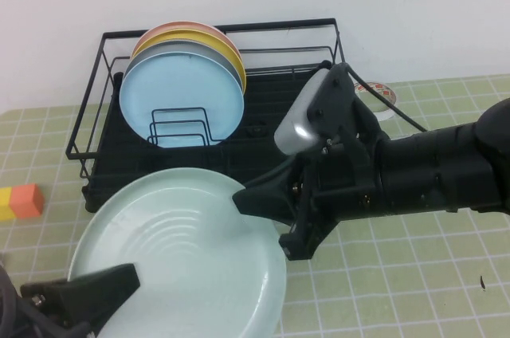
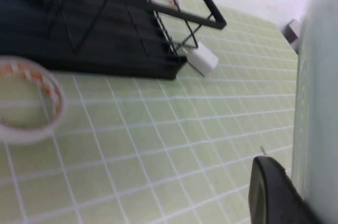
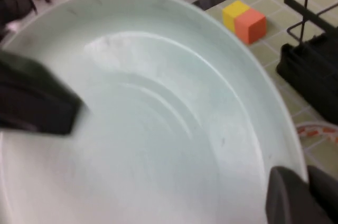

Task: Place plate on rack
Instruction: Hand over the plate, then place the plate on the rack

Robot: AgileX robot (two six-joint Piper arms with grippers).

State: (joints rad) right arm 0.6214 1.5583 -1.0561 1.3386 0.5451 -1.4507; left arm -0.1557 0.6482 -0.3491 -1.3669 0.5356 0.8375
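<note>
The pale mint-green plate (image 1: 183, 250) is held above the table in front of the black wire rack (image 1: 271, 87). My left gripper (image 1: 127, 278) is at the plate's near left rim, with one finger lying on its face. My right gripper (image 1: 243, 198) is shut on the plate's right rim. In the right wrist view the plate (image 3: 158, 113) fills the frame and my right gripper (image 3: 306, 189) straddles its rim. In the left wrist view the plate (image 2: 319, 102) stands edge-on, with my left gripper (image 2: 298, 197) pressed against it; its other finger is hidden.
A sky-blue plate (image 1: 179, 99) stands in the rack with grey, yellow and pink plates behind it. A tape roll (image 1: 378, 95) lies right of the rack. An orange and yellow block (image 1: 20, 201) sits at the table's left edge.
</note>
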